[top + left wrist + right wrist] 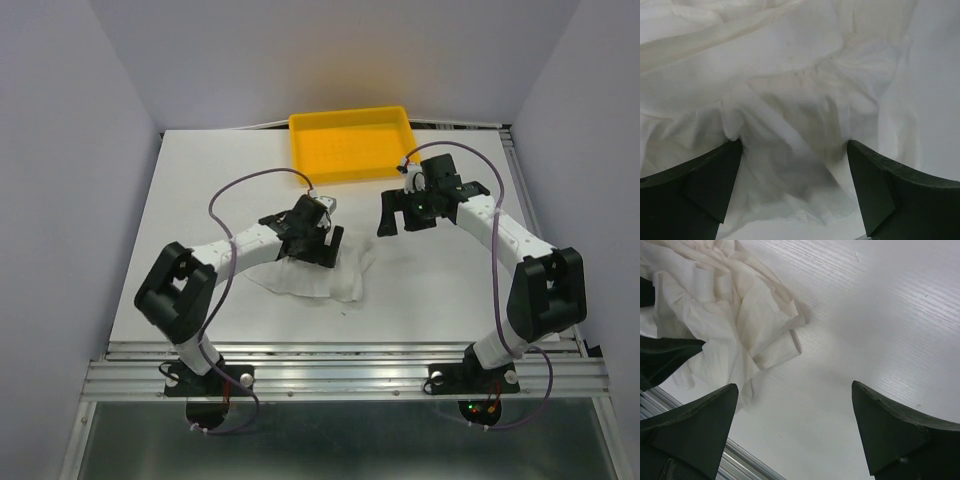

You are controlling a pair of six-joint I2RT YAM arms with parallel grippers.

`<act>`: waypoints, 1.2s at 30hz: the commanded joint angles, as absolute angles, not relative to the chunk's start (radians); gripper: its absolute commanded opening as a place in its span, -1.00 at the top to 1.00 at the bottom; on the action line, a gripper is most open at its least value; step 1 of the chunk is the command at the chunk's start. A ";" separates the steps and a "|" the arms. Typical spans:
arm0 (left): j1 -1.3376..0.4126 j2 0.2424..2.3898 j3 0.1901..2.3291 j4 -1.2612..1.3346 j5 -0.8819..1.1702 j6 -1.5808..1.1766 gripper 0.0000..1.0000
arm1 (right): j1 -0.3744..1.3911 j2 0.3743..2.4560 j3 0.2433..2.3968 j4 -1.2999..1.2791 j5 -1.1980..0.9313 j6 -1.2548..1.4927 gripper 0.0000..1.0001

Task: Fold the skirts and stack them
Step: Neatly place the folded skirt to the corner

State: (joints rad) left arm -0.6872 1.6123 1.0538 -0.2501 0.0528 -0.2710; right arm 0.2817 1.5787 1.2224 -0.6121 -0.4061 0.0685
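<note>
Left hand (pixel 322 245): positioned low over the white skirt (pixel 318 280), at the far part of the bundle. In the left wrist view the two dark fingers (pixel 700 190) stand wide apart, with crumpled fabric (pixel 800 90) lying under and between them. No fold is pinched; the hand holds nothing.

Right hand (pixel 408 215): raised above the table (pixel 200 200), just beside the bundle's right edge and near the yellow tray (pixel 350 150). In the right wrist view the hand (pixel 795 387) is spread wide and holds nothing. Below it lies bare white table surface (pixel 880 315), with the skirt's corner (pixel 730 315) off to the left, apart from both fingers.

White skirt: lies unfolded in a loose, wrinkled heap on the table, centre-left, between the two arms and nearer than the tray. The fabric is thin, with fine pleats and gathers visible. Whether the heap is one garment or several cannot be told.

Yellow tray: stands at the far edge of the table, well apart from the skirt.

A purple cable (pixel 225 195) loops along the left arm.
</note>
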 commanded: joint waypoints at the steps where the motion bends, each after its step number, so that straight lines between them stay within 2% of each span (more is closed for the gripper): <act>1: -0.664 1.750 1.118 -0.297 -0.072 -0.298 -0.97 | 0.278 1.560 1.261 -0.617 -0.362 0.060 -1.00; 5: -0.601 1.883 1.184 -0.347 -0.057 -0.269 -0.97 | 0.278 1.559 1.270 -0.621 -0.334 0.046 -1.00; 10: -0.506 1.953 1.278 -0.447 -0.107 -0.195 -0.97 | 0.278 1.563 1.285 -0.630 -0.310 0.026 -1.00; 19: -0.215 2.085 1.505 -0.667 -0.230 -0.029 -0.97 | 0.268 1.578 1.284 -0.630 -0.310 0.011 -1.00; 25: -0.098 2.229 1.768 -0.698 -0.212 0.179 -0.97 | 0.259 1.598 1.272 -0.623 -0.313 -0.018 -1.00; 31: -0.069 2.453 2.147 -0.739 -0.152 0.325 -0.97 | 0.250 1.637 1.278 -0.618 -0.330 -0.021 -1.00; 36: -0.061 2.575 2.284 -0.686 -0.147 0.362 -0.97 | 0.241 1.660 1.292 -0.620 -0.325 -0.028 -1.00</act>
